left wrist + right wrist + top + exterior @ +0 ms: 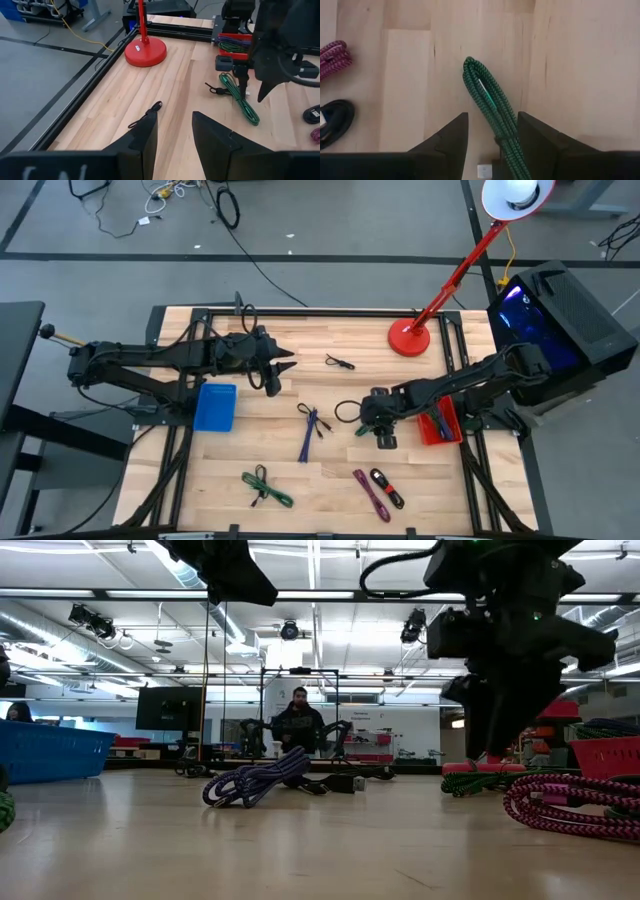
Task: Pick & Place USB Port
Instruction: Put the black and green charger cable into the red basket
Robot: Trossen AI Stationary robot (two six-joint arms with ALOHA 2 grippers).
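Right tool (492, 135) stands over a green cable (492, 102) on the wooden surface (250, 445), fingers apart and closed on nothing.

The green cable lies flat on the surface and runs in the gap between the two fingers of the right tool; whether a finger touches it, I cannot tell. A pink cable (334, 57) and a black cable (335, 120) lie on the surface off to one side of this tool, apart from it. Close behind the right tool is the red bin (440, 425). The left tool (174, 131) hangs above the surface, well apart from the right one, its fingers also apart and empty. Beyond its fingertips lies a small black cable (146, 116), farther on the red lamp base (145, 51). The blue bin (214, 408) sits just beside the left tool.
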